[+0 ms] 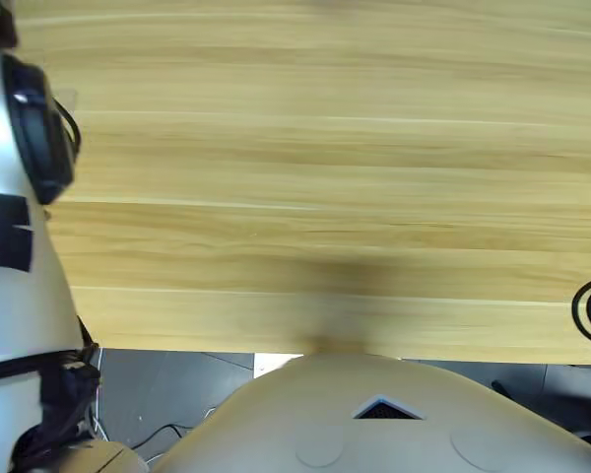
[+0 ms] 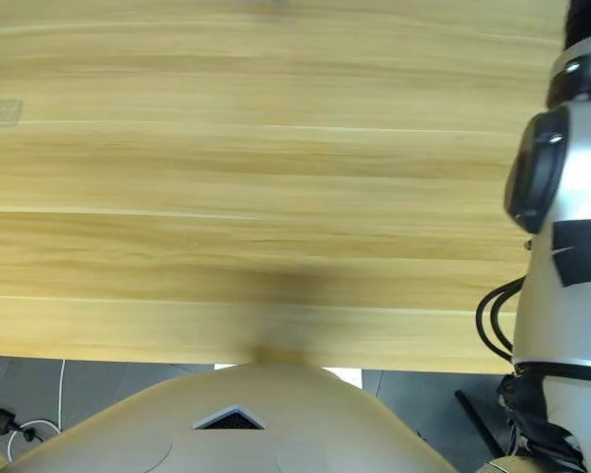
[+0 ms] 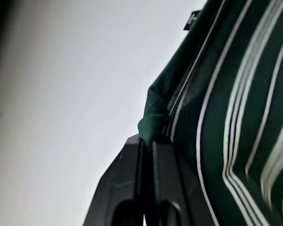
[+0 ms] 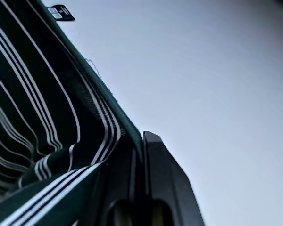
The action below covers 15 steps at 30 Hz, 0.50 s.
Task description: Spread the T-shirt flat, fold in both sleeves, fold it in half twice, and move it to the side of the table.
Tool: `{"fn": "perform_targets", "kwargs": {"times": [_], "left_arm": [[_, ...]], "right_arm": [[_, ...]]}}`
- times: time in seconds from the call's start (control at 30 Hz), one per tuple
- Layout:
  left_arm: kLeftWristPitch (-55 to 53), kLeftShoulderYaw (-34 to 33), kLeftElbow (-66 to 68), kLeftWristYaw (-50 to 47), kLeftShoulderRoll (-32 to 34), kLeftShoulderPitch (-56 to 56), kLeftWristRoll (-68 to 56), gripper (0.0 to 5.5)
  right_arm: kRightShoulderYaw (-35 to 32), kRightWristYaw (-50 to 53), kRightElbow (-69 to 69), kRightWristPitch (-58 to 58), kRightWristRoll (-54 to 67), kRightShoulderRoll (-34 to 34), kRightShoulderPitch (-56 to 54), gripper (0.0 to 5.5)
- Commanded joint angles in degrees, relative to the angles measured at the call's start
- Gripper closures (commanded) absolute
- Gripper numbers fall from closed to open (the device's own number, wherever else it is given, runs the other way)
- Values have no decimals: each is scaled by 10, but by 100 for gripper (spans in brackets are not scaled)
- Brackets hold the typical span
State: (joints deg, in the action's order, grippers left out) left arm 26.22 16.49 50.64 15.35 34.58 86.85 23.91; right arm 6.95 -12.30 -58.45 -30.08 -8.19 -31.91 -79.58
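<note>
This looks like a plain workroom, probably a lab or office. A long desk (image 1: 325,177) of light wood grain stands over a dark grey floor (image 1: 167,389), where loose cables (image 2: 39,426) and a small black plug adapter (image 2: 0,421) lie.

My left arm (image 1: 15,246) stands at the left edge of the head view and my right arm (image 2: 571,246) at the right edge, both held high and running out past the top. My left gripper (image 3: 147,142) has its fingers pressed together on a bunched fold of the T-shirt (image 3: 226,117); my right gripper (image 4: 142,141) seems clamped on the hem likewise, though cloth covers one finger
</note>
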Motion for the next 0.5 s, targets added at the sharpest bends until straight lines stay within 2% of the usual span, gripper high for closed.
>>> {"fn": "perform_targets", "kwargs": {"times": [0.03, 0.13, 0.2, 0.27, 0.5], "left_arm": [[27, -10, -34, 69, 41, -100, -25, 544], [53, 24, -239, 177, 80, -353, -79, 544], [54, 39, -344, 204, 100, -501, -92, 544], [34, 32, -418, 221, 109, -602, -112, 544], [-52, -21, -583, 243, 127, -762, -129, 544]], "right_arm": [[1, -35, -28, -27, -14, -16, 61, 547], [60, -163, 62, -59, -6, 12, 243, 547], [125, -273, 159, -79, 6, -9, 373, 547], [165, -365, 252, -75, 34, -36, 457, 547], [160, -412, 405, 5, 69, -27, 579, 547]]}}
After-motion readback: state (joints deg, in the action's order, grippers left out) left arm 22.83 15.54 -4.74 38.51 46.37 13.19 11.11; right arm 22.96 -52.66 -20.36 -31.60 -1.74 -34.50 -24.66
